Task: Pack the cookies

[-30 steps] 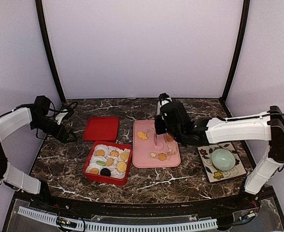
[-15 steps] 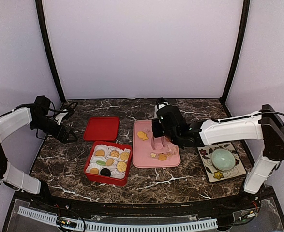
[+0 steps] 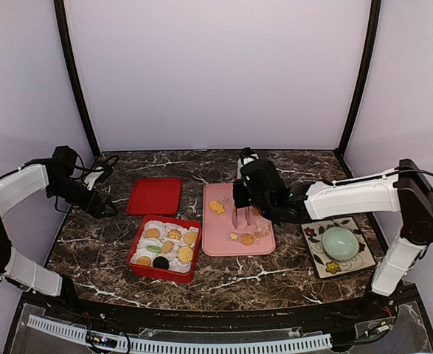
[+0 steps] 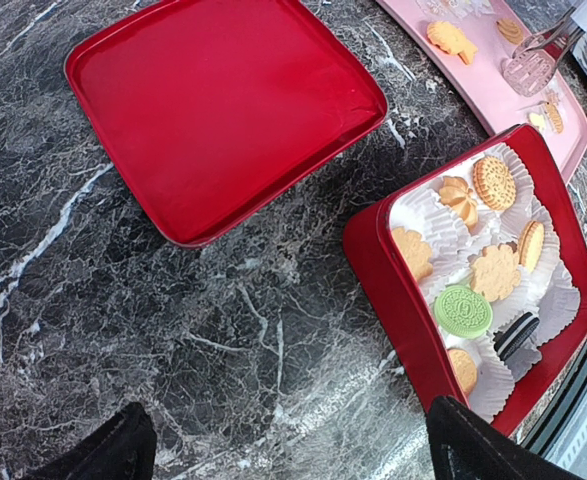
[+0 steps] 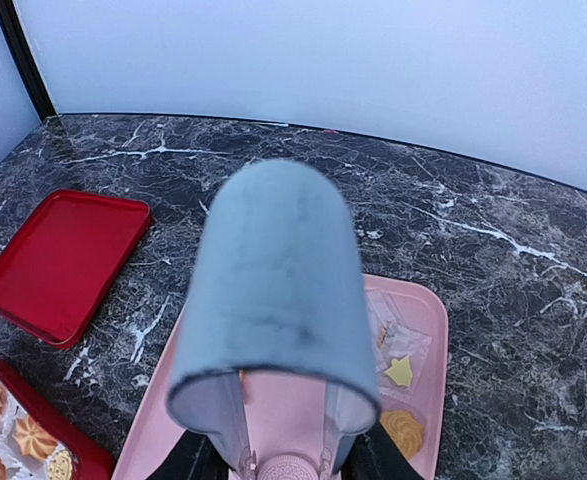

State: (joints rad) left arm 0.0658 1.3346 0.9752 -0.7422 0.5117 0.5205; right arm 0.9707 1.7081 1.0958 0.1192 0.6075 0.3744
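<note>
The red box point(image 3: 136, 243) holds several cookies point(image 3: 173, 234) in white paper cups: golden rounds and flowers, a green one point(image 4: 463, 310) and a black one point(image 3: 160, 262). More cookies lie on the pink tray point(image 3: 216, 243): a golden fish point(image 3: 217, 207), a round one point(image 3: 247, 239), a swirl point(image 5: 405, 432). My right gripper point(image 3: 247, 193) is shut on pale grey tongs point(image 5: 273, 300), which pinch a pink round cookie point(image 5: 288, 468) just above the tray's middle. My left gripper point(image 3: 102, 206) is open and empty above the bare table, left of the box; its dark fingertips point(image 4: 103, 455) show at the bottom of the left wrist view.
The red lid point(image 3: 155, 196) lies flat behind the box. A pale green bowl point(image 3: 339, 241) sits on a floral mat point(image 3: 316, 262) at the right. Clear wrappers point(image 5: 403, 340) lie on the tray's right side. Black frame posts stand at the back corners.
My right gripper with the tongs and pink cookie has moved slightly down over the tray. The left arm has not moved.
</note>
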